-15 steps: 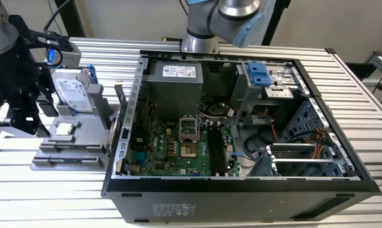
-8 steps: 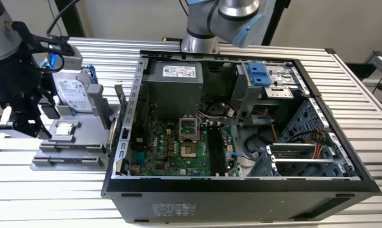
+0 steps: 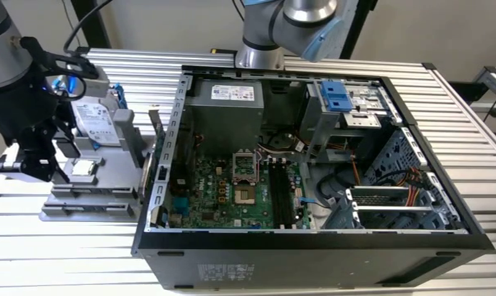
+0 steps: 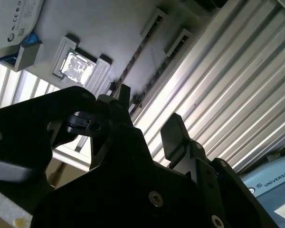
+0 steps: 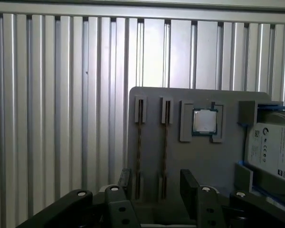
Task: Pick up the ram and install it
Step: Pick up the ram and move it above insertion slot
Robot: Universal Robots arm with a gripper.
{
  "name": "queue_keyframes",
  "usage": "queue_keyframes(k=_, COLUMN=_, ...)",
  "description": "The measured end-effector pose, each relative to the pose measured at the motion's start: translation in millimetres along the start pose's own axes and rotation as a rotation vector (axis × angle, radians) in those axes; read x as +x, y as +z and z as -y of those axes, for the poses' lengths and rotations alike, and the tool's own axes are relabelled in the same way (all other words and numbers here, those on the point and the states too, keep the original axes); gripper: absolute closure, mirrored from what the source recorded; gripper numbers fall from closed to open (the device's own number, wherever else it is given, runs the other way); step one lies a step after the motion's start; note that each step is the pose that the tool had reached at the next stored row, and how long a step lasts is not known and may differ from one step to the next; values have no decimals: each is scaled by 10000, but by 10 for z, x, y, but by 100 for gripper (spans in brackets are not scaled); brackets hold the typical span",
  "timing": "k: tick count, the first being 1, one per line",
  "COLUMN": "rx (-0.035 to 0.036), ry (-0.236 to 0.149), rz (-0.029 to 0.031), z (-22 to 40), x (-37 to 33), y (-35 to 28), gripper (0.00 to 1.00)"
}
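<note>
The ram shows edge-on as two thin sticks standing in the slots of a grey parts holder (image 5: 154, 95). One stick (image 5: 139, 147) and the other (image 5: 165, 147) lie side by side, and one edge (image 4: 135, 57) also shows in the second wrist view. My gripper (image 5: 156, 183) hangs above the slot end of the holder, open, with nothing between its black fingers (image 5: 187, 178). It touches neither stick. In the exterior view my gripper (image 3: 42, 161) is over the holder (image 3: 92, 203), to the left of the open computer case. The motherboard's black slots (image 3: 285, 191) lie inside that case.
A square silver processor chip (image 5: 204, 121) and a hard drive (image 5: 275, 152) sit on the same holder beyond the sticks. The open case (image 3: 314, 246) fills the middle of the ribbed metal table (image 3: 67, 246). Cables and a drive cage (image 3: 347, 102) crowd the case's right half.
</note>
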State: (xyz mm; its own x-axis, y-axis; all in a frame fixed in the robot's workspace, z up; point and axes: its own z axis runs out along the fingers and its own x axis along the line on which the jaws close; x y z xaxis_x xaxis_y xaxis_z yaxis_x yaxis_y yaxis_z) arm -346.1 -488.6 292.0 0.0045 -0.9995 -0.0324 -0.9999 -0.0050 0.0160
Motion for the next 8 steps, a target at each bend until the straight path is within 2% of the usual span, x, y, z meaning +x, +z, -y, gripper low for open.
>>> queue_keyframes(k=8, rx=4, ry=90, rz=0, z=2, x=3, y=83, gripper=0)
